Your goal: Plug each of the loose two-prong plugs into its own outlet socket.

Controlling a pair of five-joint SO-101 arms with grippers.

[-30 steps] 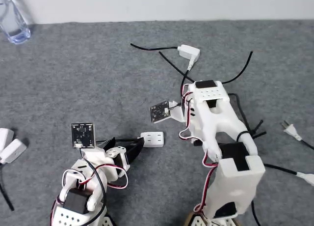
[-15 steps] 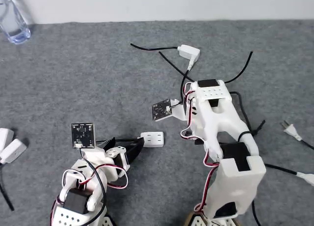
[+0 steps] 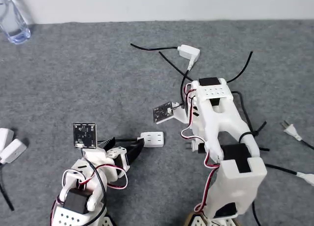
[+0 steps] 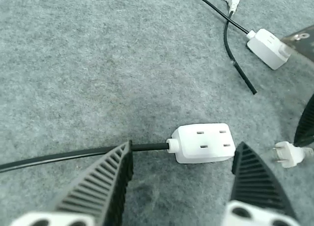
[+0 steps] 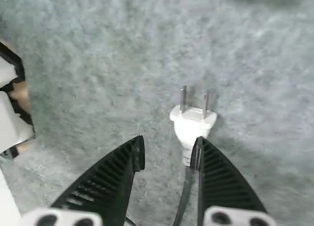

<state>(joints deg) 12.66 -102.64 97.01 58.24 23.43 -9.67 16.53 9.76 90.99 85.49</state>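
Two black ribbed pincers are open, each for its own job. The left gripper (image 4: 184, 147) holds nothing. Its jaws are spread wide either side of the white two-outlet socket block (image 4: 203, 143) on its black cord (image 4: 73, 155), probably to steady it. That block lies on the grey carpet (image 3: 73, 78) at six o'clock of the table's middle. The right gripper (image 5: 169, 140), also parted and empty, hangs over the white two-prong plug (image 5: 193, 120). The plug lies flat at three o'clock of the block, prongs toward it, seemingly lined up for a pinch.
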